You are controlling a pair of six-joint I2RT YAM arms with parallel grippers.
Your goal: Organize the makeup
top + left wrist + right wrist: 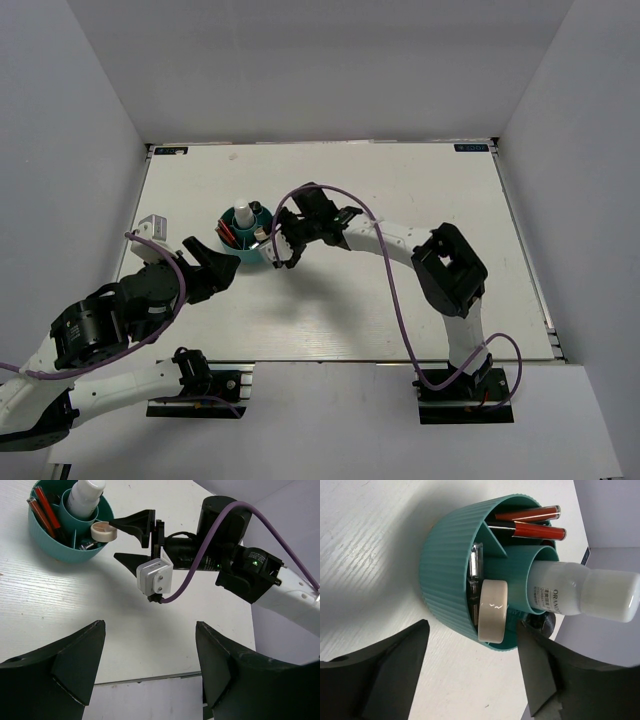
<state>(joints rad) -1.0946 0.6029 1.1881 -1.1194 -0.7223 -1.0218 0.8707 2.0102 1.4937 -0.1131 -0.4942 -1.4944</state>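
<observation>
The teal holder [245, 235] stands left of the table's middle and holds the makeup. A white bottle [243, 215] stands upright in its centre cup. In the right wrist view the holder [450, 570] holds two red lip gloss tubes, the white bottle [580, 592], a small round jar [492, 610] on edge at the rim, and a thin clear-edged item [476, 562]. My right gripper [272, 245] is open and empty just right of the holder, its fingers apart on either side of the jar's position [472, 640]. My left gripper [222, 262] is open and empty, below-left of the holder [150, 625].
In the left wrist view the holder [60, 545] is at the top left, and the right arm's open gripper [114, 541] points at the jar [102, 531]. The right arm's purple cable [385, 260] loops over the table. The near table edge [150, 680] runs below my left fingers.
</observation>
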